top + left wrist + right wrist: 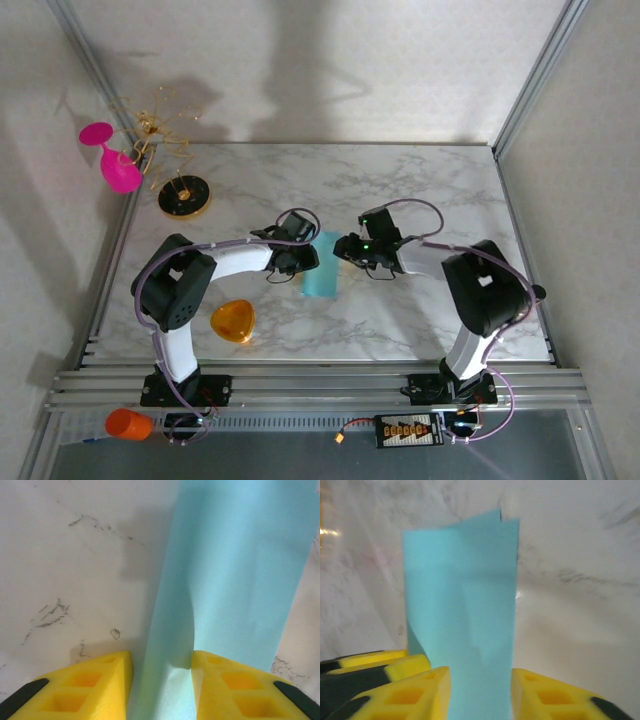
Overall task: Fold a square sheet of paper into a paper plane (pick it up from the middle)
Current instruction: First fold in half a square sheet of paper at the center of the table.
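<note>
The square sheet of paper (320, 268) is light teal and lies folded into a narrow upright rectangle on the marble table, between the two grippers. My left gripper (303, 257) is at its left edge and my right gripper (346, 250) at its upper right. In the left wrist view the paper (235, 565) runs between the spread yellow fingers of the left gripper (161, 656), and one layer bulges up there. In the right wrist view the paper (460, 600) passes between the spread fingers of the right gripper (480, 672), with its two far corners slightly offset. Both grippers are open.
An orange rounded-triangle piece (232, 320) lies near the left arm's base. A pink glass (115, 160) and a black round stand with gold wire (184, 195) sit at the back left. An orange cup (127, 424) rests below the front rail. Walls close the table's sides.
</note>
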Available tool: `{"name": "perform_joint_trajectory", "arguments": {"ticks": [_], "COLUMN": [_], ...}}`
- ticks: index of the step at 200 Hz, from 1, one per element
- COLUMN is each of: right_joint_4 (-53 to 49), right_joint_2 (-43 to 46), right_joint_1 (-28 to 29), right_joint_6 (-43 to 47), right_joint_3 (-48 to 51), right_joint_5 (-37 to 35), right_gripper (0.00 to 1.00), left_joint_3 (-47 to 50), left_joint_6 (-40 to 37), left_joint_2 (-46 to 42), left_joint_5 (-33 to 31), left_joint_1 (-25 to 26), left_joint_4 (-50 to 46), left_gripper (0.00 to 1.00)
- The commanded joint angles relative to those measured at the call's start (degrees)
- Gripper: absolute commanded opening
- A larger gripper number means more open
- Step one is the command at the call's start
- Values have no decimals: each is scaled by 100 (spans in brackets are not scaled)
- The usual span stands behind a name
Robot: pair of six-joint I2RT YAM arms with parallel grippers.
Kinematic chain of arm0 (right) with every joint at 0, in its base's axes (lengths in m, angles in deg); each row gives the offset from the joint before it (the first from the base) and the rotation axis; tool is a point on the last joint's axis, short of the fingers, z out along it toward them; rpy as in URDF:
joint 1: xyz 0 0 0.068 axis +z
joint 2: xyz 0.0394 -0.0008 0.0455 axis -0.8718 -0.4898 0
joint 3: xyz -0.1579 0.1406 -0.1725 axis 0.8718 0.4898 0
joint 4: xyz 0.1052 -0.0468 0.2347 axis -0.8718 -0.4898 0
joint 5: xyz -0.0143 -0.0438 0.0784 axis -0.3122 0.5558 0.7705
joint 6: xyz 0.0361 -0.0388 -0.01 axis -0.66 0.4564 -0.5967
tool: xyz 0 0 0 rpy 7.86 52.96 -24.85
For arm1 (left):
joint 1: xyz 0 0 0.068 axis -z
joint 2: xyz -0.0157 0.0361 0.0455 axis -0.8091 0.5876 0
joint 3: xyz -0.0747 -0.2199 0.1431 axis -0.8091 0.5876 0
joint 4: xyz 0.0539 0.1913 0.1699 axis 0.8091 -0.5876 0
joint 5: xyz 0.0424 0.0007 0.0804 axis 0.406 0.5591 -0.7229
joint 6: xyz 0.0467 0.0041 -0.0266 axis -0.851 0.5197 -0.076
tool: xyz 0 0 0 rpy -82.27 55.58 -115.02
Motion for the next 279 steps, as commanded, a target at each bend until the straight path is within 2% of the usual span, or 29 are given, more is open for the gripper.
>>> {"name": "perform_joint_trajectory", "arguments": {"ticks": [1,23,47,111,230,279], "right_joint_4": [257,219,200,208,288,305], "right_joint_2": [575,943,1139,1090,939,912], "right_joint_1": [-229,-440,-650,-735,-733,-739], "right_joint_6": [-129,-63,10,-13,-23,-49], "right_joint_3": [375,727,942,965,963,975], "right_joint_5": [-491,-831,-932,-847,-620,-616], "right_gripper": [45,53,55,56,55,55], "left_joint_3": [255,373,448,572,581,617], "left_joint_6": [163,277,377,663,600,638], "left_joint_2": [251,216,198,242,319,319], "left_joint_5": [-303,-341,-333,-405,-385,-387], "left_joint_1": [27,27,27,-17,-34,-35], "left_joint_4": [-23,52,115,89,-1,28], "left_gripper": [36,35,35,35,36,32]}}
